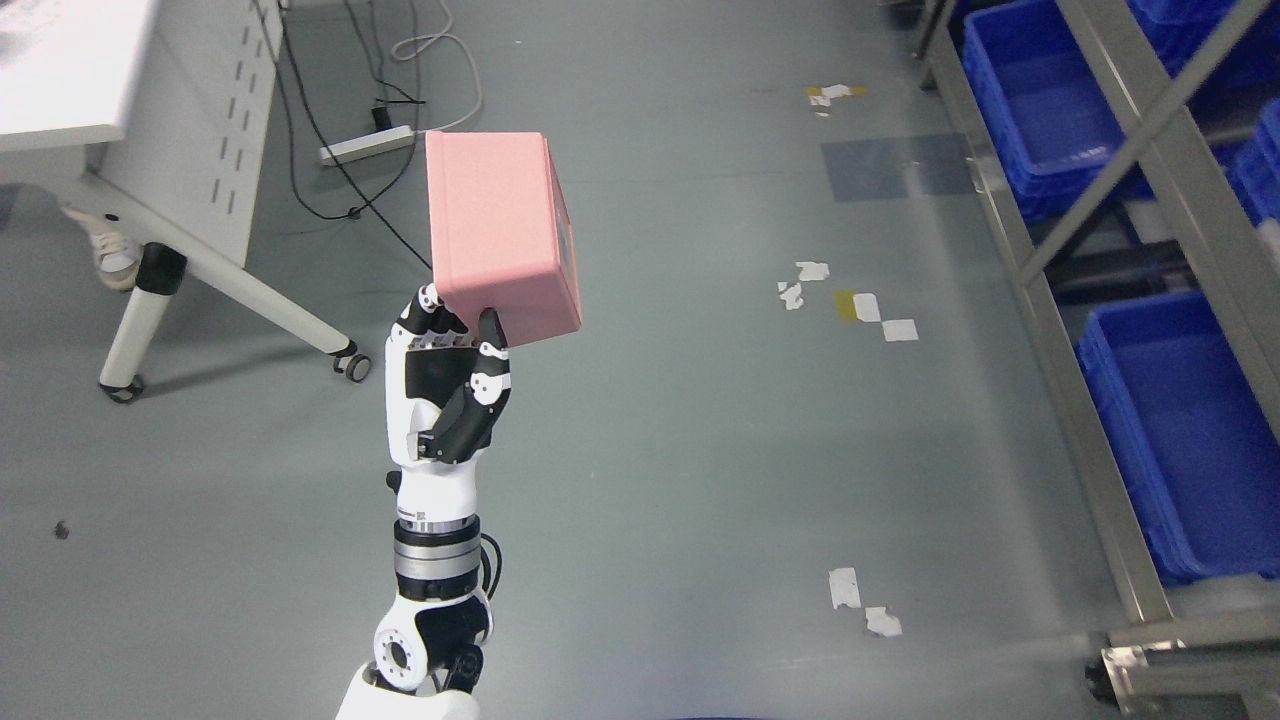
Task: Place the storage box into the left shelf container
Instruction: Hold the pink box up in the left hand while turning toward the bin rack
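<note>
Left hand [455, 375]: enters from the bottom edge left of centre, arm upright in the frame, fingers [490, 335] clenched around the lower edge of the storage box [495, 225].
Storage box: pink, rectangular, held aloft above the hand at centre-left of the frame, tilted, over bare grey floor [650, 450].
Shelf rack [1050, 330]: grey metal, right edge of the frame, well apart from the box.
Blue containers [1190, 430]: on the rack, right side, upper and lower.
White table [150, 110]: upper left, on castors.
Power strip [366, 146] with cables: floor, upper centre-left.
Tape scraps [850, 300]: scattered on the floor, centre-right
</note>
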`<state>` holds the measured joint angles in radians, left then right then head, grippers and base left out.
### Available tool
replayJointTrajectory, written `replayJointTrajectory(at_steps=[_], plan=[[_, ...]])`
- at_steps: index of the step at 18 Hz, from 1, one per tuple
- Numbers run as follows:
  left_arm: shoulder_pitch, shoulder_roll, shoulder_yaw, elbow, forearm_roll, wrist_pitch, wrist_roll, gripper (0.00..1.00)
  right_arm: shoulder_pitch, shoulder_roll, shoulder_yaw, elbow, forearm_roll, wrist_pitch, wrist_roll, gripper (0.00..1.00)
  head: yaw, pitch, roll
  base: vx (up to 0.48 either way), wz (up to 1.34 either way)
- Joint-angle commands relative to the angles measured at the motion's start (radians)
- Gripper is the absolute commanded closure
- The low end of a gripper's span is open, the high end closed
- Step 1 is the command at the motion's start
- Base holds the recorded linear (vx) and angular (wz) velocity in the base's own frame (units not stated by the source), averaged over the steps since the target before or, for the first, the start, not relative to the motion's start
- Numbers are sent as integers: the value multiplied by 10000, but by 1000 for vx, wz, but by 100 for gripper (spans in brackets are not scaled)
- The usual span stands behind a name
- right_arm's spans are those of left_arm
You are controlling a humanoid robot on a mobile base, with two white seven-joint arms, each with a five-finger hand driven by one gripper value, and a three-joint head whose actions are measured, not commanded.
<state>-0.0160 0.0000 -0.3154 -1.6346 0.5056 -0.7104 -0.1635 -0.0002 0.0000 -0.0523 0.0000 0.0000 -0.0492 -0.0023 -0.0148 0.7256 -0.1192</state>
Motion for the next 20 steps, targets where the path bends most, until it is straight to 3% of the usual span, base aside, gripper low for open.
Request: replayJointTrajectory(at_steps=[1, 12, 20], plan=[[405, 174, 132, -68, 37, -91, 9, 97, -44, -175, 1, -175, -215, 1, -7, 0, 0, 0, 0, 257, 436], [482, 174, 40, -68, 37, -244, -22, 96, -29, -175, 1, -175, -215, 1, -7, 0, 0, 0, 0, 336, 28], [512, 174, 102, -68, 22, -321, -22, 95, -44, -175, 1, -175, -215, 1, -7, 0, 0, 0, 0, 508, -23]])
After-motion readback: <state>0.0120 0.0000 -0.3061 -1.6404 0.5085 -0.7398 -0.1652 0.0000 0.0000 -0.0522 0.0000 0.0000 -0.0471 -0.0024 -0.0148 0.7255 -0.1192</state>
